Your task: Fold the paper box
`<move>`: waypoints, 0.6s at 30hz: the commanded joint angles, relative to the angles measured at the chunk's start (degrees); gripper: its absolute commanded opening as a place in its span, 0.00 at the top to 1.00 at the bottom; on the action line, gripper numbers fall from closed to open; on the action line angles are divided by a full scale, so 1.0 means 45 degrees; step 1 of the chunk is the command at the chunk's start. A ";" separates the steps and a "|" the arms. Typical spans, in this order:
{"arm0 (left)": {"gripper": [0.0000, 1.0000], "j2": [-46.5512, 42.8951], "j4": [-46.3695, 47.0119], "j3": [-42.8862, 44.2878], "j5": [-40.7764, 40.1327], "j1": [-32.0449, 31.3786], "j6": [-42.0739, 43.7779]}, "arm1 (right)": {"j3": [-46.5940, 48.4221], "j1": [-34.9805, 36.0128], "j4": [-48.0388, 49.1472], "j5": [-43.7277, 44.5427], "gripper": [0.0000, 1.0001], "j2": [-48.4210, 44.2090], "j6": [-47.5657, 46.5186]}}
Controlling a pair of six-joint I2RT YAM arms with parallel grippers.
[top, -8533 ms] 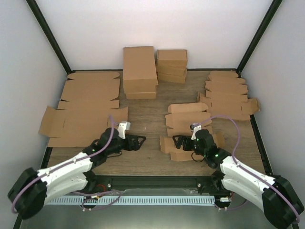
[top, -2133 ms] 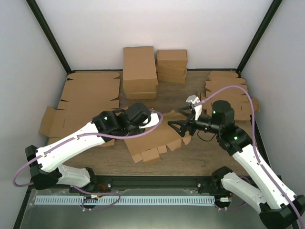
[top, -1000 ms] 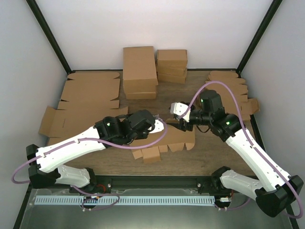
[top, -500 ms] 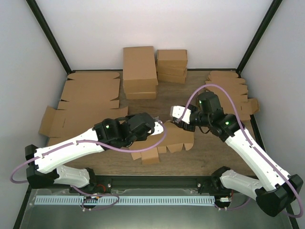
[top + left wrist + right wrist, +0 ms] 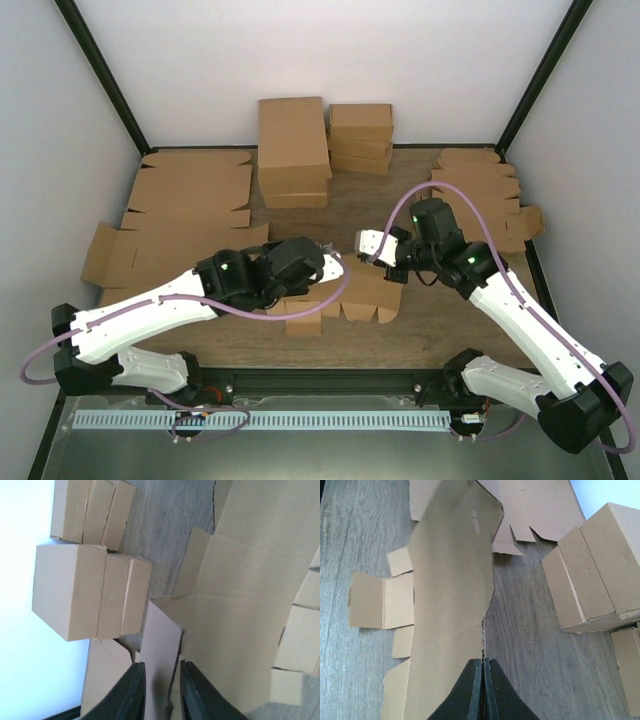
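Note:
The paper box (image 5: 362, 292) is a brown die-cut sheet with small side flaps, held half raised at the table's middle between the two arms. My right gripper (image 5: 392, 268) is shut on its back edge. In the right wrist view the black fingers (image 5: 482, 662) pinch the corrugated edge of the panel (image 5: 450, 580), which rises away from them. My left gripper (image 5: 326, 266) is at the sheet's left end. In the left wrist view its jaws (image 5: 161, 666) stand slightly apart, with an upright flap (image 5: 161, 635) between them and the wide panel (image 5: 240, 630) to the right.
Two stacks of folded brown boxes (image 5: 293, 150) (image 5: 360, 135) stand at the back centre. Large flat cardboard sheets (image 5: 180, 215) cover the left side. A pile of flat die-cut blanks (image 5: 480, 200) lies at the right, near the black frame post.
My right gripper has shut on the box's back edge. My left gripper's jaws have parted a little around the flap. The sheet has shifted to the left.

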 commanded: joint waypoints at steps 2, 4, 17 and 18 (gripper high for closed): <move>0.59 -0.1080 0.0939 0.0373 0.0388 -0.0039 -0.1904 | 0.0189 0.0092 0.0659 -0.0574 0.99 -0.0588 0.0861; 0.41 -0.1815 0.1468 0.0557 0.0678 -0.0016 -0.3259 | 0.0020 0.0086 0.1251 -0.0738 0.99 -0.0944 0.1520; 0.00 -0.7676 0.2618 -0.2296 0.2179 0.1124 -1.1097 | -0.1426 0.0084 0.3002 -0.2653 0.99 -0.3124 0.6161; 0.00 -0.7559 0.2493 -0.2321 0.2536 0.1129 -1.1017 | -0.1520 0.0079 0.2947 -0.2632 0.99 -0.3340 0.6359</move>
